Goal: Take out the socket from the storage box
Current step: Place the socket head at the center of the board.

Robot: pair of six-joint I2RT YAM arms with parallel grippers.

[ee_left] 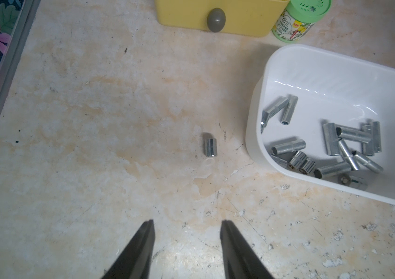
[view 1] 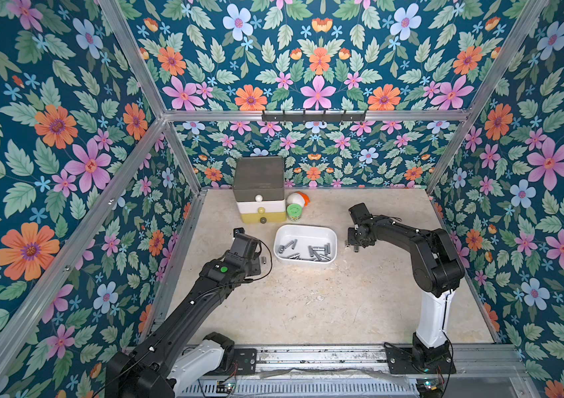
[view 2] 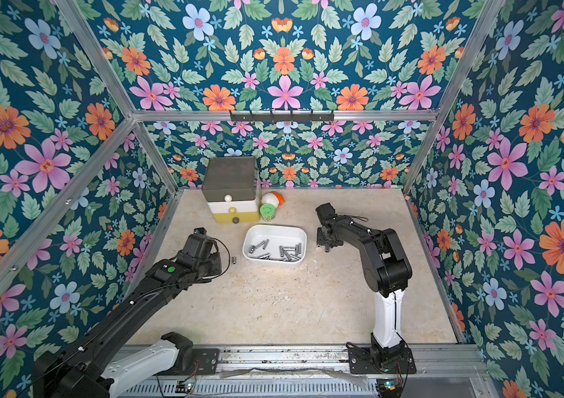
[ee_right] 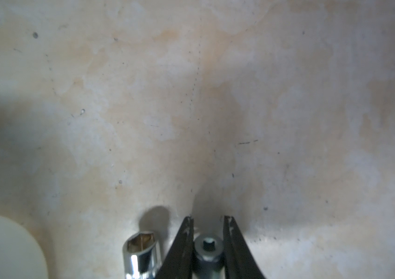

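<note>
**One socket between the right claw's fingers, beside the box**

The white storage box (view 1: 304,231) stands on the beige table (view 1: 308,303), in front of the stacked drawer tower (view 1: 260,193) and the green-lidded jar (view 1: 295,211). Many metal sockets (view 1: 311,253) lie in a loose heap on its floor, most of them on their sides.

The right gripper (ee_right: 208,218) is low at the table, just beside the right wall of the box. Its fingers (ee_right: 182,241) are only a little apart, and a dark socket (ee_right: 208,248) stands upright between them, its square hole facing the camera. I cannot tell whether the fingers press on it or only flank it. A chrome socket (ee_right: 142,253) stands just beside it, outside the fingers, with its hexagonal opening up.

The left gripper (ee_left: 186,221) hangs above the table on the left side of the box, about half open and holding nothing. A short socket (ee_left: 210,147) lies on its side on the table between this gripper and the box, touching neither of them.
</note>
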